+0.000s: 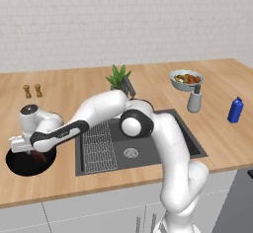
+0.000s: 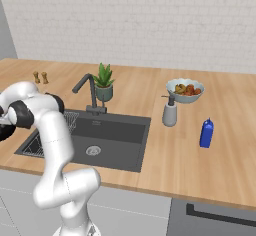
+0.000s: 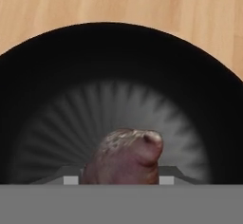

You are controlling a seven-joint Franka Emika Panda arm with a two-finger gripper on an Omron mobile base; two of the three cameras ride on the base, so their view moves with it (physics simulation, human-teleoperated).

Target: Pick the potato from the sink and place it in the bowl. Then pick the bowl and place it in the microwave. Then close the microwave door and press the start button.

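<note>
A potato (image 3: 124, 159) sits clamped between the fingers of the robot's end effector (image 1: 37, 154), suspended directly above the centre of the glossy black bowl (image 1: 20, 164) at the near left of the wooden table (image 1: 222, 143). Seen from the hand camera, the reddish-brown lump points away from the hand and toward the bowl's floor, its long axis roughly in line with the fingers, the bowl's rim arcing above it and to either side. The release, by this reading, calls for little more than parting the fingers, since the bowl lies straight below. To the right, the dark sink (image 2: 117, 137) holds a wire rack and drain. Farther back stand a potted plant (image 2: 103, 81), a soap dispenser (image 2: 170, 111) and a pale bowl of food (image 2: 185, 90).
</note>
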